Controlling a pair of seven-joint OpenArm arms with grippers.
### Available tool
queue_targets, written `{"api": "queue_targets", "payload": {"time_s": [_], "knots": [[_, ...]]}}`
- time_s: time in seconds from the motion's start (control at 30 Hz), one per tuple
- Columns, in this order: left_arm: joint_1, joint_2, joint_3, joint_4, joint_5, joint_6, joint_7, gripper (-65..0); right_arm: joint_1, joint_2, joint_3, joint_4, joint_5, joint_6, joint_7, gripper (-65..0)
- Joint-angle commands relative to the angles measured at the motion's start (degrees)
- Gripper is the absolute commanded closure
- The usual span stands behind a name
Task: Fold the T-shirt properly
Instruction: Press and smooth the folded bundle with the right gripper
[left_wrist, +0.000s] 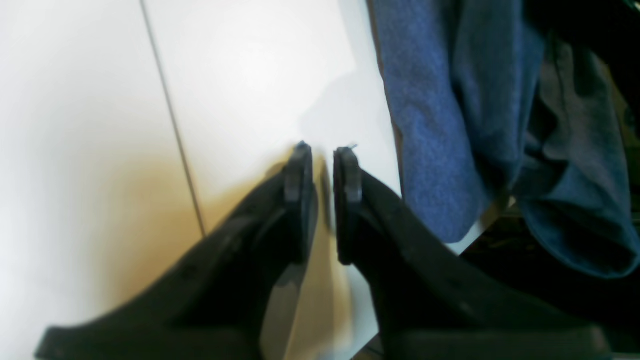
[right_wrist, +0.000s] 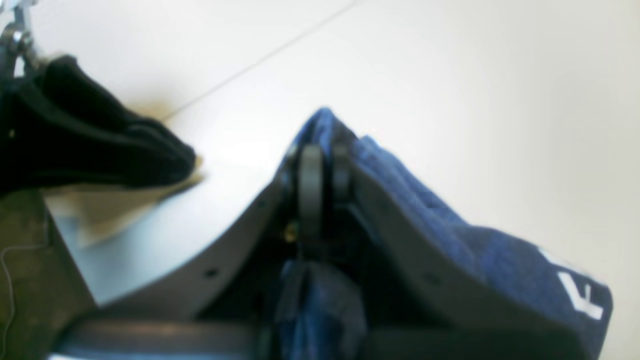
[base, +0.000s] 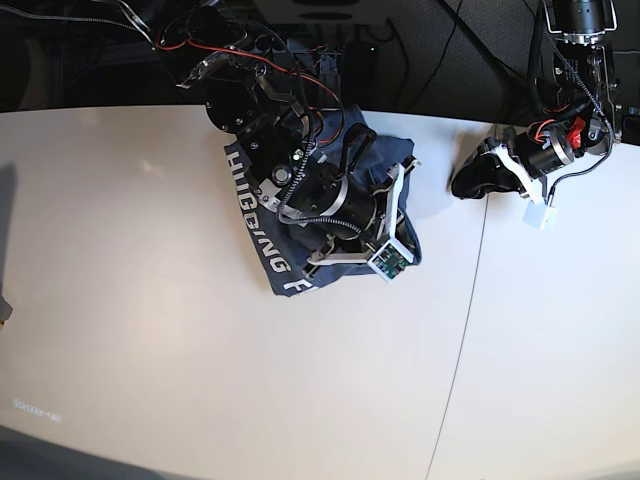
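The blue-grey T-shirt (base: 262, 235) lies bunched at the back middle of the white table (base: 150, 330), with white lettering along its left edge. My right arm (base: 320, 190) reaches over it. In the right wrist view my right gripper (right_wrist: 324, 150) is shut on a raised fold of the T-shirt (right_wrist: 490, 260), which drapes over its right finger. My left gripper (left_wrist: 322, 167) hovers low over bare table just beside the T-shirt (left_wrist: 430, 125). Its jaws stand a narrow gap apart with nothing between them. In the base view the left gripper (base: 462, 184) sits right of the cloth.
A thin seam (base: 470, 310) runs down the table on the right. The table's far edge (base: 120, 108) lies just behind the shirt, with dark cables and arm mounts beyond it. A small white block (base: 539, 216) hangs by the left arm.
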Motion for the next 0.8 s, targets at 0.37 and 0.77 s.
{"api": "queue_targets", "payload": {"time_s": [0.37,0.77], "knots": [[3.06,0.07,0.28,-0.52,2.23,0.42,3.65,-12.1,8.39,-4.42,1.01,-3.41,-0.59,0.55,1.84,0.0],[3.34,0.02,0.44,-0.52,1.88,0.42,3.21,-12.1,10.29,-5.92,0.96,-10.58,4.42,0.76,1.88,0.0]]}}
